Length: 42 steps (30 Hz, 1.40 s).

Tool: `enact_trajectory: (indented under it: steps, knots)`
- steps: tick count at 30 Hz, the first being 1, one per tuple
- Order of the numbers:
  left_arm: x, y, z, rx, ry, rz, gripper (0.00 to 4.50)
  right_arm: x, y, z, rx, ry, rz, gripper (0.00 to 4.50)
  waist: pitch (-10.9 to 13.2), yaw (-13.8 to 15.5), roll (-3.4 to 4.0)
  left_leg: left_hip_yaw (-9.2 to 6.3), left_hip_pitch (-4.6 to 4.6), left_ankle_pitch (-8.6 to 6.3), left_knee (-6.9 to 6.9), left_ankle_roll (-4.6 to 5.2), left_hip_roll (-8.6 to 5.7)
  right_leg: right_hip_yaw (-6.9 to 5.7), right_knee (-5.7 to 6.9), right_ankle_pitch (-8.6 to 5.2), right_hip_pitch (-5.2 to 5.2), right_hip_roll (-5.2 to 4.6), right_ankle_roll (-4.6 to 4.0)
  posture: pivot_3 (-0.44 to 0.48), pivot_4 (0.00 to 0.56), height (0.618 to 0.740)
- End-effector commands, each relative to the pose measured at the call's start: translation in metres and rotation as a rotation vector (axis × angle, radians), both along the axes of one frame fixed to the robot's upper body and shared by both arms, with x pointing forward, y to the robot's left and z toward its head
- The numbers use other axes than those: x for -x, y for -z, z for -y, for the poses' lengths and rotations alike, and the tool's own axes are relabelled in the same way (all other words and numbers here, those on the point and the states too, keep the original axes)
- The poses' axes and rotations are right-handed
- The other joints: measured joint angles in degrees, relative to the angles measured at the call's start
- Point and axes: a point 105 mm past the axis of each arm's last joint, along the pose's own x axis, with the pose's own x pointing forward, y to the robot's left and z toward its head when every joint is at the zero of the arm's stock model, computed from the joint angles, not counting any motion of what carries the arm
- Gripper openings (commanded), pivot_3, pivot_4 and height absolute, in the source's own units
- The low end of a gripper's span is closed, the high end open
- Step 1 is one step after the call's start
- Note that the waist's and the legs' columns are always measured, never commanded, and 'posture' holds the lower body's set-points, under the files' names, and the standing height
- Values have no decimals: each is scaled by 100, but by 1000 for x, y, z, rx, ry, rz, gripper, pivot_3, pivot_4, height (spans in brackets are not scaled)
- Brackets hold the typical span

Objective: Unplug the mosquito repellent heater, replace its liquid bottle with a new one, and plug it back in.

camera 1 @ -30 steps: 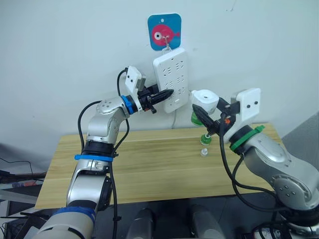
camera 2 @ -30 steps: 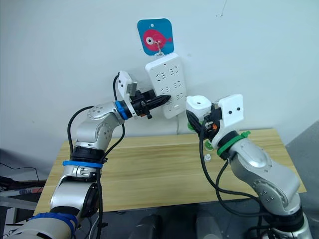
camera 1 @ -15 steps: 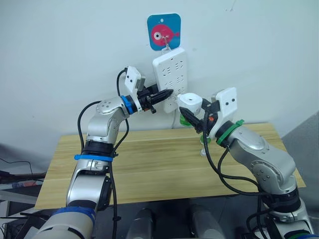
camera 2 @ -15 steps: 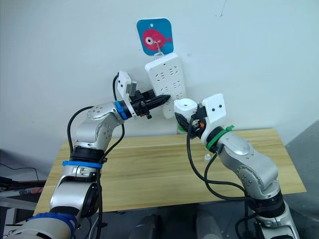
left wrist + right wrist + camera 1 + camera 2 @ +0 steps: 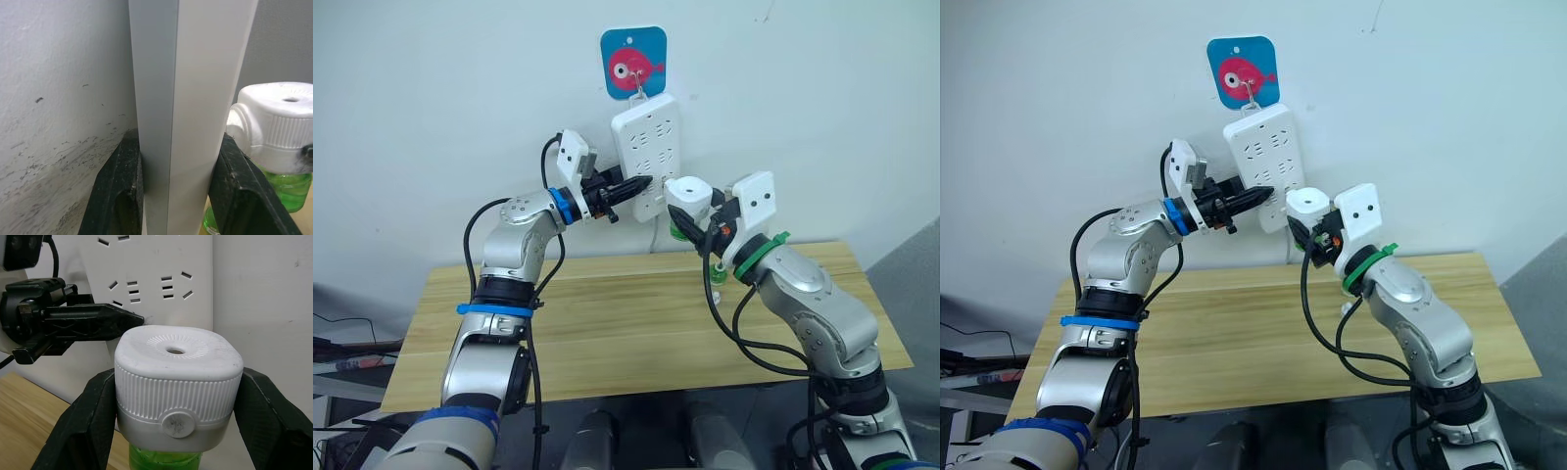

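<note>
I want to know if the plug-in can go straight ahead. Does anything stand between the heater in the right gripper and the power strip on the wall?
Nothing visible does. The right gripper holds the heater just beside the power strip. The left gripper clamps the strip's edge, beside the heater's path rather than across it.

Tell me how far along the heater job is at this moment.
Not done yet, by the look of it: the mosquito repellent heater is unplugged and carries a green bottle; another small bottle stands on the table. In hand: the right hand holds the heater close to the power strip, which the left hand clamps at its edge. Left: pushing it into a socket.
</note>
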Motion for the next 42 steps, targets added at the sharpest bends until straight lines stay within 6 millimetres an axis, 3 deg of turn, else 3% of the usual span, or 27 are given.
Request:
enact_trajectory:
  steps: [1, 9, 22, 42]
  knots:
    - [-2, -7, -8, 4, -30, 16, 1315, 1, -18, -1, -10, -3, 91, 3025, 0, 0, 0, 0, 0, 0, 0, 0, 0, 0, 0, 0, 0, 0, 0, -73, 166, 732]
    - [-2, -7, -9, 3, -31, 14, 1315, -1, -18, 3, 3, 13, 111, 3025, 0, -3, 0, 0, 1, 0, 0, 0, 0, 0, 1, 0, -1, 0, 0, -73, 166, 732]
    - [3, -7, -3, 10, -4, 1, 1315, -20, -18, -13, 80, -21, 159, 3024, 0, -19, 0, 1, 7, 0, 3, 0, 0, 2, 14, 0, -1, 1, 0, -75, 169, 732]
    - [9, -10, 1, 44, 10, -21, 1315, -44, -11, -32, 0, -47, 107, 3021, 0, -198, 0, -3, 58, 18, 7, -5, 7, 20, 101, 8, 0, 8, -11, -69, 164, 732]
